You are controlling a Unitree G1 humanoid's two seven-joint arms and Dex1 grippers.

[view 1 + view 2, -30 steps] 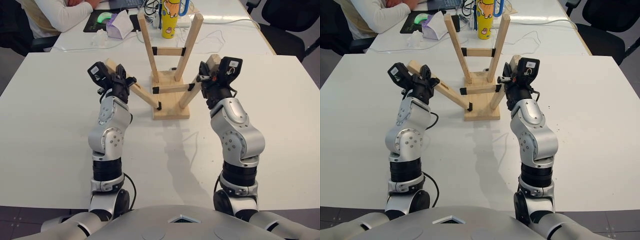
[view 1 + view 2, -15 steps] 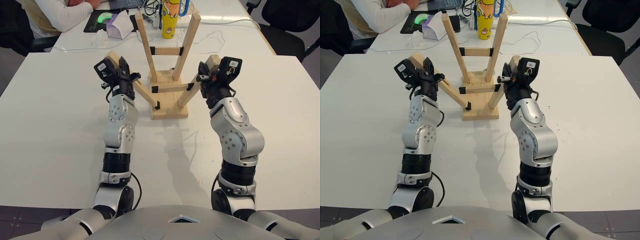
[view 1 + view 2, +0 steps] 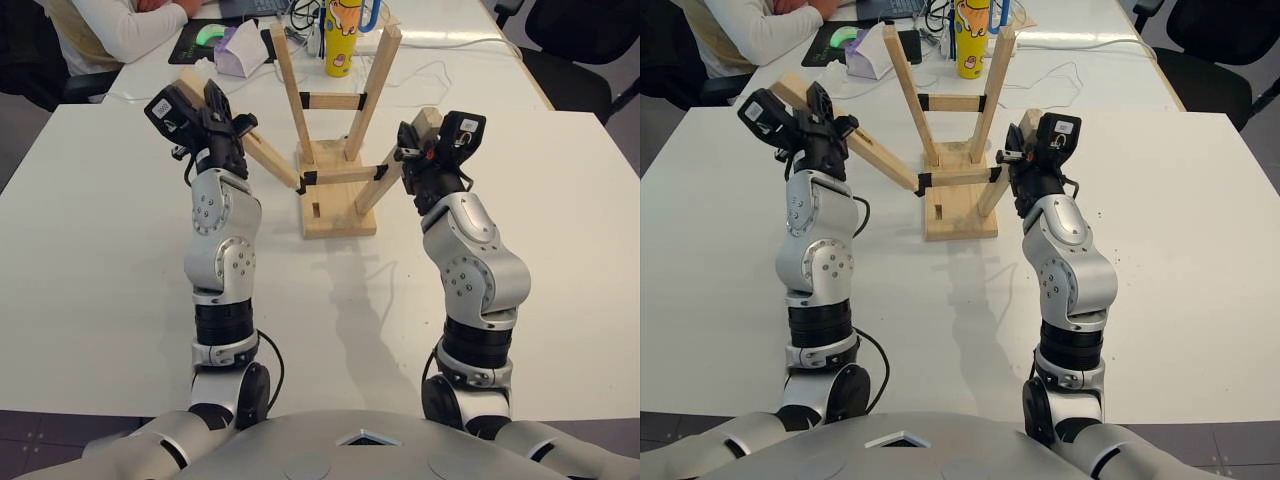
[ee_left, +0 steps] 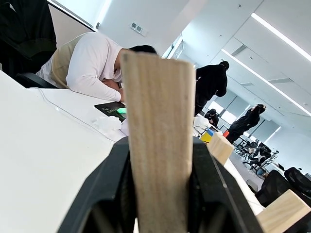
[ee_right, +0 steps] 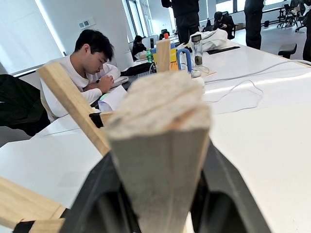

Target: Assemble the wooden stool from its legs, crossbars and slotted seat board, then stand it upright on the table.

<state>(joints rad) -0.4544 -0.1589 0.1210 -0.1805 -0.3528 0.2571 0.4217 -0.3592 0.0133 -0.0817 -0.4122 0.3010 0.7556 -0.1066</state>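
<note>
While the stool (image 3: 338,150) stands upside down at the far middle of the white table (image 3: 100,250), its seat board (image 3: 342,222) lies flat on the tabletop. Two far legs (image 3: 290,90) rise from the board and lean apart, joined by an upper crossbar (image 3: 335,101). Left gripper (image 3: 226,128): clenched on the near-left leg (image 3: 268,158), which slopes from far left down toward the board. Its lower end is above an uncovered slot (image 3: 316,210); whether it touches the board, cannot tell. Right gripper (image 3: 418,158): clamped on the near-right leg (image 3: 376,193), whose foot meets the board's right side. A lower crossbar (image 3: 345,174) is joined only to this leg. A yellow cup (image 3: 341,40) stands on the table beyond.
</note>
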